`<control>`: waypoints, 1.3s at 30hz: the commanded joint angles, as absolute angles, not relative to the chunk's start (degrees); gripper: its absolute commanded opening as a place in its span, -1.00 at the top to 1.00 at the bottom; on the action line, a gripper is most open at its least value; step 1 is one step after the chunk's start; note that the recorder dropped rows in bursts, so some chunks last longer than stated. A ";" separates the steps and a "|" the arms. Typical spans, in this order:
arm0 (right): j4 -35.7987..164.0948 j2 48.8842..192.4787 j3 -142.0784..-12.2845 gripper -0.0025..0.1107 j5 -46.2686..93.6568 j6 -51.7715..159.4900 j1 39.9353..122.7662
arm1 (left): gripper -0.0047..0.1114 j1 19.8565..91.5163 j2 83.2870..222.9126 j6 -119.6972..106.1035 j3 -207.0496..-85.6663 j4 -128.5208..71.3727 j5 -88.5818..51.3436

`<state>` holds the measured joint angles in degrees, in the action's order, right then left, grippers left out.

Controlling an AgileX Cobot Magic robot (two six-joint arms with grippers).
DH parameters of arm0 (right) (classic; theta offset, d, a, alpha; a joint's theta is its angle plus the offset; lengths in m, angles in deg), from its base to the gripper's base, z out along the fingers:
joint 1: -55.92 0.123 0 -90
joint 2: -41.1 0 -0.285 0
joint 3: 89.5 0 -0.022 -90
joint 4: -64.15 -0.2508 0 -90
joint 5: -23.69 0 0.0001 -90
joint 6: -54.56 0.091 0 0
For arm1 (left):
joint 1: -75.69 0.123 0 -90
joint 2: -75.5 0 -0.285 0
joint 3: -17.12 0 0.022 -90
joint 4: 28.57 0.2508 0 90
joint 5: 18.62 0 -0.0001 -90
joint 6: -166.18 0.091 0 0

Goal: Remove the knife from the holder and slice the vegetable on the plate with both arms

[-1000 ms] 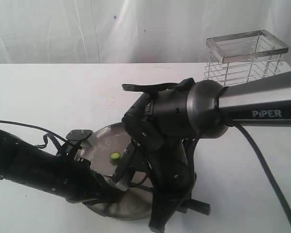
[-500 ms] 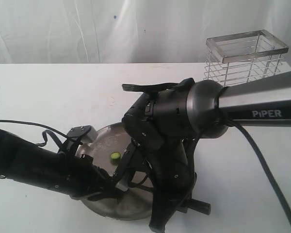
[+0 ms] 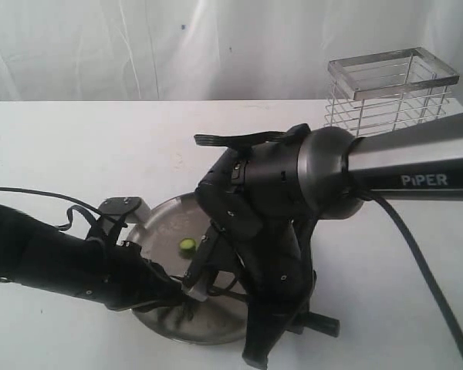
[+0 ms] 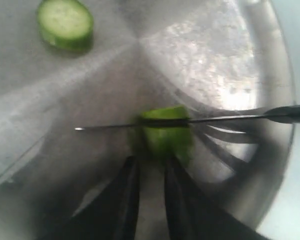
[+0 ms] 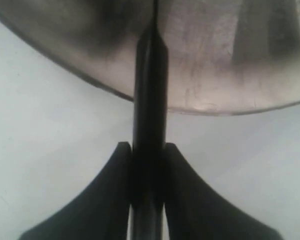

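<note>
In the left wrist view a green vegetable [image 4: 166,140] lies on the steel plate [image 4: 225,65], and a cut slice [image 4: 65,22] lies apart from it. The knife's thin blade [image 4: 115,127] sits across the vegetable's top. My left gripper [image 4: 151,162] is part open just before the vegetable's near end. My right gripper [image 5: 149,150] is shut on the knife's black handle [image 5: 150,100], just outside the plate rim [image 5: 215,107]. In the exterior view both arms crowd over the plate [image 3: 163,223]; only the slice [image 3: 187,245] shows there.
The wire holder [image 3: 390,89] stands at the back right of the white table, with nothing in it. The bulky right arm [image 3: 278,200] hides the plate's right half; the left arm [image 3: 54,258] lies low along the front left, cables trailing.
My left arm has shifted only a little under the right arm, along the plate's near side. The plate and slice shifted slightly. The right arm has barely moved.
</note>
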<state>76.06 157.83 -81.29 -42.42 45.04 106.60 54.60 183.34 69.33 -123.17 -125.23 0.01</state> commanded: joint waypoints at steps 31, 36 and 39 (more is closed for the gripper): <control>75.72 157.61 -81.59 0.96 -42.46 44.39 106.67 | 0.12 54.38 177.69 63.64 -123.04 -119.26 3.05; 75.72 157.61 -81.59 0.96 -42.34 44.39 106.67 | 0.16 53.44 177.69 62.86 -123.04 -119.01 1.14; 75.72 157.61 -81.59 0.96 -41.89 44.39 106.67 | 0.16 51.43 178.02 62.86 -123.04 -119.01 -0.96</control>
